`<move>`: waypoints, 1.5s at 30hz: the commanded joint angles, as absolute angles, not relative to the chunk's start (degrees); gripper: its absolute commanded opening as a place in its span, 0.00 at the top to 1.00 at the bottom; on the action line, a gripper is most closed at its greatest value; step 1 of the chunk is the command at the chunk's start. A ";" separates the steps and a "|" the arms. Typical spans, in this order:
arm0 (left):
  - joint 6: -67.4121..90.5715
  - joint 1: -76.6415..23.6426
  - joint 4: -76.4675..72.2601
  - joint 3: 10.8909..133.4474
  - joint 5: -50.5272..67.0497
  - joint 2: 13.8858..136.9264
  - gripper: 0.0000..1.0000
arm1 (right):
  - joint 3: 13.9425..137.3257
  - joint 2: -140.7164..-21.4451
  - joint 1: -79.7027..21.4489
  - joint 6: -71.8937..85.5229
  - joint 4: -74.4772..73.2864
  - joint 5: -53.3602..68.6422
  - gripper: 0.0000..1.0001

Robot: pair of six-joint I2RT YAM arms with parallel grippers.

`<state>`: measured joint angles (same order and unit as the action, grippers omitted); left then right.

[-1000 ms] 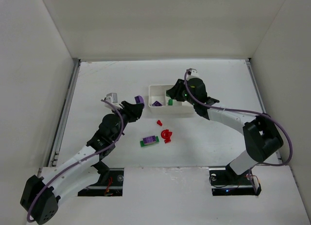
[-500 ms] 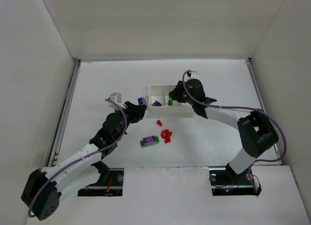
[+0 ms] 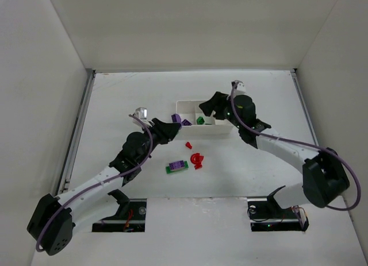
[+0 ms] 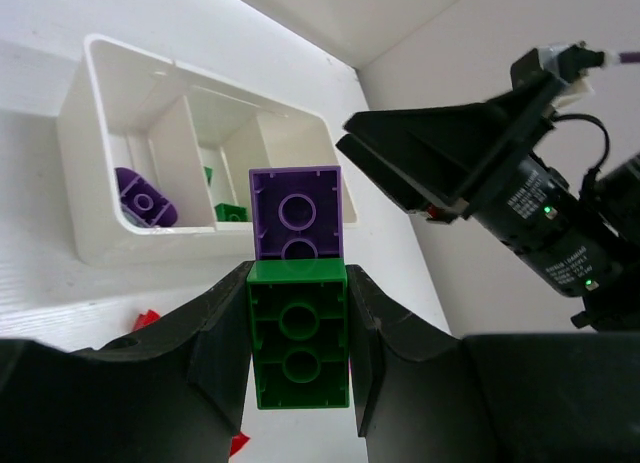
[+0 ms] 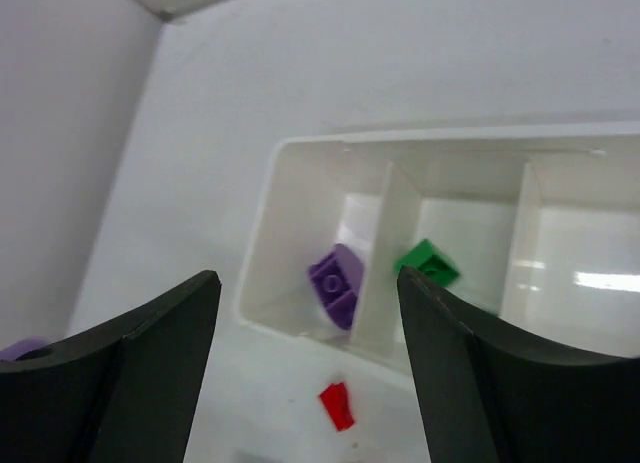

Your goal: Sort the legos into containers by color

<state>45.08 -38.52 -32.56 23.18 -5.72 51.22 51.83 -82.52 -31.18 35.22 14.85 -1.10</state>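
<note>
My left gripper (image 4: 298,348) is shut on a green lego (image 4: 298,333) with a purple lego (image 4: 295,211) stuck to its far end. In the top view the left gripper (image 3: 171,126) holds them at the left end of the white tray (image 3: 187,102). The tray's (image 5: 262,245) left container holds a purple lego (image 5: 337,280) and the middle one a green lego (image 5: 427,261). My right gripper (image 5: 305,278) hangs open and holds nothing above the tray; in the top view the right gripper (image 3: 209,107) hangs over the tray's back edge.
On the table in front of the tray lie a small red lego (image 3: 188,145), a clump of red legos (image 3: 197,160) and a joined green and purple pair (image 3: 177,166). White walls enclose the table on the left, right and back.
My right gripper's jaws have opened wide and its wrist has drawn back to the right over the tray. My left gripper has carried its legos rightward to the tray's left end.
</note>
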 commanded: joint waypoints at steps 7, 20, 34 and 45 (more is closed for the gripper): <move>56.33 -35.99 -44.46 23.73 4.56 53.78 0.83 | 43.16 -79.27 -30.36 51.66 44.09 30.13 0.06; 62.58 -37.04 -49.22 22.32 9.58 56.42 0.83 | 42.36 -87.10 -31.33 65.83 62.84 37.18 0.24; 62.75 -38.19 -51.06 22.50 10.46 56.78 0.82 | 43.15 -89.30 -32.21 67.06 62.93 37.09 0.50; 62.84 -38.45 -51.06 22.85 10.46 57.22 0.71 | 41.75 -88.33 -31.60 67.15 63.02 34.98 0.66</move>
